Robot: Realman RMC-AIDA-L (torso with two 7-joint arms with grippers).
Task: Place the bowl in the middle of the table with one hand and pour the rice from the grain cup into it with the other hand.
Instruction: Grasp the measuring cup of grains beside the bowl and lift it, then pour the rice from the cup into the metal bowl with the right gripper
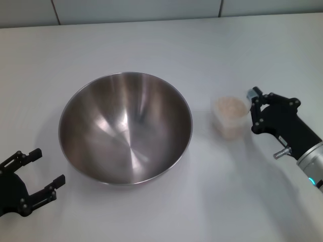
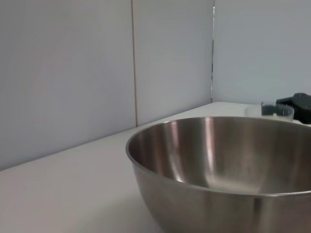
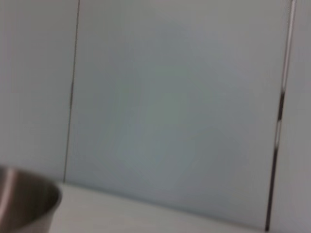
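The large steel bowl [image 1: 126, 128] stands upright on the white table [image 1: 166, 45], about the middle, with nothing in it. It also shows in the left wrist view [image 2: 223, 165] and at the edge of the right wrist view [image 3: 24, 204]. The clear grain cup [image 1: 230, 116] with rice [image 1: 229, 106] in it stands to the right of the bowl. My right gripper [image 1: 252, 110] is nearly shut at the cup's right side, fingertips most likely pinching its wall. My left gripper [image 1: 49, 166] is open and empty at the bowl's lower left, apart from it.
A pale tiled wall [image 1: 151, 10] runs along the table's far edge. In the left wrist view the cup's rim [image 2: 269, 110] and the right gripper [image 2: 297, 104] show beyond the bowl.
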